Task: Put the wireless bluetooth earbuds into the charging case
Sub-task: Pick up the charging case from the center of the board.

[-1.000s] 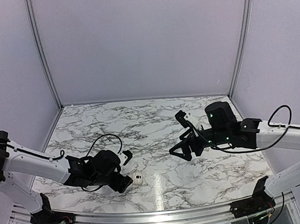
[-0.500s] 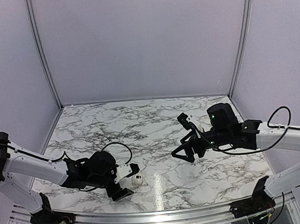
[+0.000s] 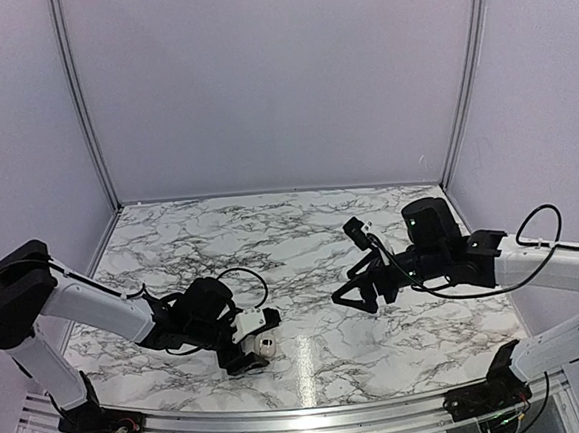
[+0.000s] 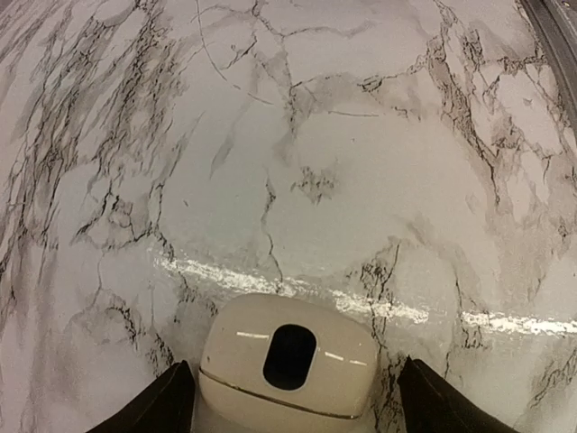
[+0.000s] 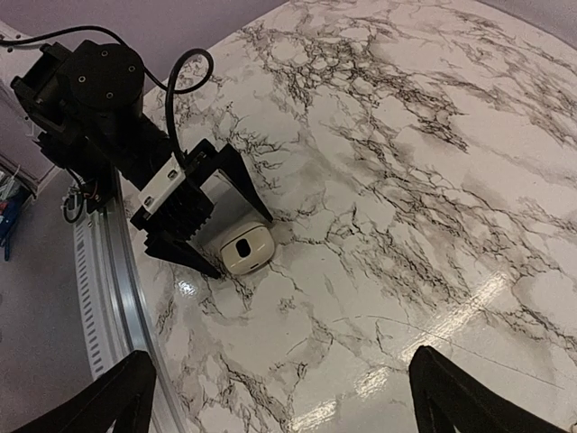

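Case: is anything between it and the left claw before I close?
Nothing visible. The case sits on the marble right between the open left claw's fingers, one on each side; no other object lies in that space.

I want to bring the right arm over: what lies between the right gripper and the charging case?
Only bare marble table lies between the right gripper and the charging case; the right wrist and top views both show it.
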### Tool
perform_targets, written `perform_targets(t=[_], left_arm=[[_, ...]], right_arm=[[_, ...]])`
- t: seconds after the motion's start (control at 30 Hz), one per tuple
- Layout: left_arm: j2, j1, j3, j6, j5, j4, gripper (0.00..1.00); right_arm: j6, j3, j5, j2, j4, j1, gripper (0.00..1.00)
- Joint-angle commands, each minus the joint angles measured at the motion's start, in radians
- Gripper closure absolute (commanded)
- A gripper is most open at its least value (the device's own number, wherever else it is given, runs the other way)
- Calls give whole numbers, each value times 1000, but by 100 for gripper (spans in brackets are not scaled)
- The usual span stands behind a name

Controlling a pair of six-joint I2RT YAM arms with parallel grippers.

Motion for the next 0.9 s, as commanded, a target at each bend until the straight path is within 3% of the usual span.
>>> perform_targets(t=[0.0, 0.3, 0.57, 0.87], left_arm=[[56, 5, 25, 40, 63, 18, 19], [75, 5, 24, 48, 56, 26, 29], [40, 5, -18, 47, -2, 26, 24], [52, 5, -26, 42, 1, 35, 32]], right_arm=[[26, -11, -84, -12, 15, -49, 1], [69, -40, -216, -10, 46, -131, 3], [71, -34, -280, 35, 50, -135, 4], [66, -29, -305, 83, 51, -135, 4]])
